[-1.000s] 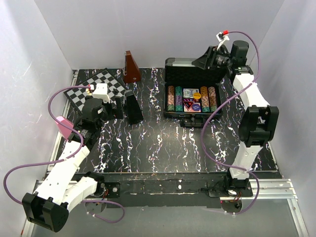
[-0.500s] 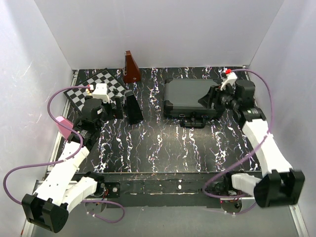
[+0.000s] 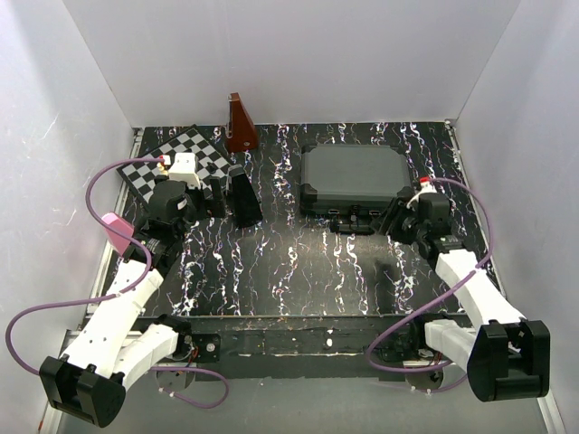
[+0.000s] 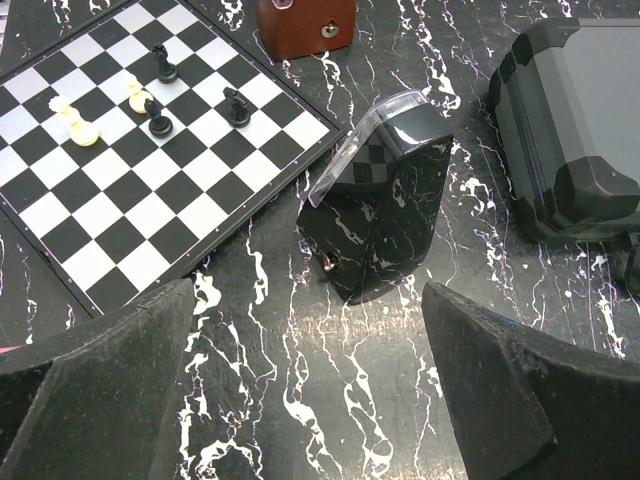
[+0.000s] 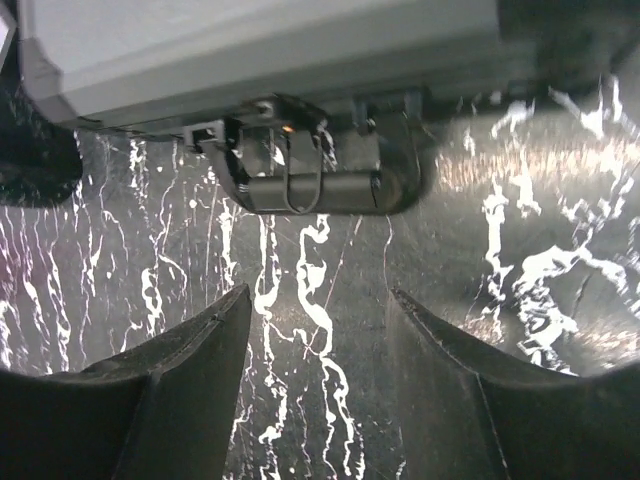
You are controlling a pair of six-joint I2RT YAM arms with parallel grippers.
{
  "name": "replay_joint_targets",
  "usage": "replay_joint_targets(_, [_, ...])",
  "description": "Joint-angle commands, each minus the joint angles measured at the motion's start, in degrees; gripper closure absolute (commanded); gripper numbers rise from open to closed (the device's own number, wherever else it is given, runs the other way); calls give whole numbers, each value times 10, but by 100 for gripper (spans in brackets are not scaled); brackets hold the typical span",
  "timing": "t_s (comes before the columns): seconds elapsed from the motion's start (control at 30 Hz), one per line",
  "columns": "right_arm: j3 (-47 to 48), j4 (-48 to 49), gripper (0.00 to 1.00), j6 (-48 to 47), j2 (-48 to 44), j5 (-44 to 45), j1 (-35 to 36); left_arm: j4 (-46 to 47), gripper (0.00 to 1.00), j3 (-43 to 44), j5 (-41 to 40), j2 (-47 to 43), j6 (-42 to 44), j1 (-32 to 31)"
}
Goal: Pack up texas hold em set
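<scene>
The texas hold em set's black case [image 3: 353,174] lies shut at the back right of the table, so its contents are hidden. Its handle [image 3: 353,222] points toward the near edge. My right gripper [image 3: 395,220] is low in front of the case, just right of the handle, open and holding nothing. In the right wrist view the case's front wall [image 5: 260,50] and the handle [image 5: 310,180] fill the top, with the open gripper [image 5: 320,295] a short way before them. My left gripper [image 3: 210,201] stands wide open and holding nothing at the left, far from the case [image 4: 580,120].
A chessboard [image 3: 176,163] with a few pieces lies at the back left. A brown pyramid-shaped object [image 3: 240,127] stands behind it. A black marbled wedge with a clear cover [image 4: 385,200] stands just ahead of the left gripper [image 4: 305,310]. White walls close in three sides.
The case's lid, open a second ago with chips and cards showing, has come down shut. My right arm has swung from the lid down to the case's front. The left arm has not moved.
</scene>
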Motion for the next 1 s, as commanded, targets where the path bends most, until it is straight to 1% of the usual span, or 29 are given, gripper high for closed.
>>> replay_joint_targets(0.0, [-66,125,38,138,-13,34,-1,9,2,-6,-10,-14,-2,-1])
replay_joint_targets(0.1, [-96,177,39,168,24,12,0,10,2,-6,-8,-14,-3,-1])
replay_joint_targets(0.23, [-107,223,42,188,76,-17,0,10,2,-6,-8,-12,-2,-1])
replay_joint_targets(0.43, [-125,313,43,224,138,-30,5,11,2,-6,-7,-11,-2,-1])
replay_joint_targets(0.63, [-126,377,45,254,197,-32,15,11,2,-6,-8,-11,-1,-1])
replay_joint_targets(0.77, [-124,401,46,260,231,-37,23,11,2,-6,-6,-7,-1,-1])
replay_joint_targets(0.97, [-124,450,49,265,263,-43,29,11,2,-7,-7,-7,-1,-1])
